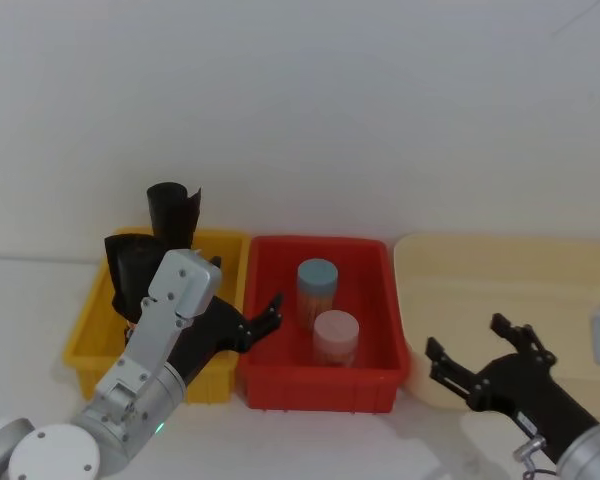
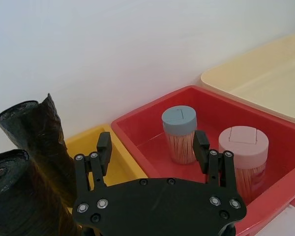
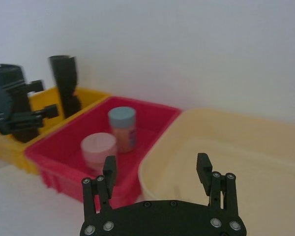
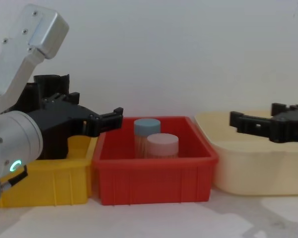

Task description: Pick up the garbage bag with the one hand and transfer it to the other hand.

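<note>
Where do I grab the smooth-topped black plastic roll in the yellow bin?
Its upper half, probably: the black plastic roll stands upright above the yellow bin rim. Bring the open left gripper in from the front; the flared roll crowds its back.

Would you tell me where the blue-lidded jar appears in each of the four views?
Head view: blue-lidded jar near centre, behind the pink-lidded jar.
Left wrist view: blue-lidded jar beyond the left gripper, between its open fingers.
Right wrist view: jar past the right gripper, beside the pink-lidded jar.
Chest view: jar near centre, behind the pink-lidded jar.
Shared landmark: the red bin.
</note>
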Robot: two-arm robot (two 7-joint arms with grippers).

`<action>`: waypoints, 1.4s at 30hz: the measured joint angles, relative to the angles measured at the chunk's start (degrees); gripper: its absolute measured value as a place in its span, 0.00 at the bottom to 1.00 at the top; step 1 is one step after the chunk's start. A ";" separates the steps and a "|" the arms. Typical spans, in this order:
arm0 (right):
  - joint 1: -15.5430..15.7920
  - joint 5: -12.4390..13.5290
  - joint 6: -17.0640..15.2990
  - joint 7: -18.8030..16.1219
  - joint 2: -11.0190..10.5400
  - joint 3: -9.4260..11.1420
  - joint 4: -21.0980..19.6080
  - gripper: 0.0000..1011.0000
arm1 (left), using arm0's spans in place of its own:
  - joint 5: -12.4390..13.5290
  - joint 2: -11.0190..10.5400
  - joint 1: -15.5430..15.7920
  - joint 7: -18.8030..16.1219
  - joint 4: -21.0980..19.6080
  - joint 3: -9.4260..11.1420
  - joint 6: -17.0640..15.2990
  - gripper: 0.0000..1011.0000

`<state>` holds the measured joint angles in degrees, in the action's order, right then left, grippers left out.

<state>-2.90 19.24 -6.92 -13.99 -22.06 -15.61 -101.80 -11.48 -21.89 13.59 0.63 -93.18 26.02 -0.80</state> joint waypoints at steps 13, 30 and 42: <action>-8.49 1.94 -10.41 -7.80 -2.28 -4.56 2.17 0.99 | 0.00 0.00 0.00 0.00 0.00 0.00 0.00 0.99; -20.60 1.43 -19.26 -14.01 -2.25 -11.03 9.01 0.99 | 0.00 0.00 0.00 0.00 0.00 0.00 0.00 0.99; -25.21 0.47 -19.79 -15.00 -0.66 -13.93 13.69 0.99 | 0.00 0.00 0.00 0.00 0.00 0.00 0.00 0.99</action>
<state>-28.11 19.72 -26.71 -28.99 -22.72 -29.54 -88.11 -11.48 -21.90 13.59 0.63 -93.18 26.02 -0.80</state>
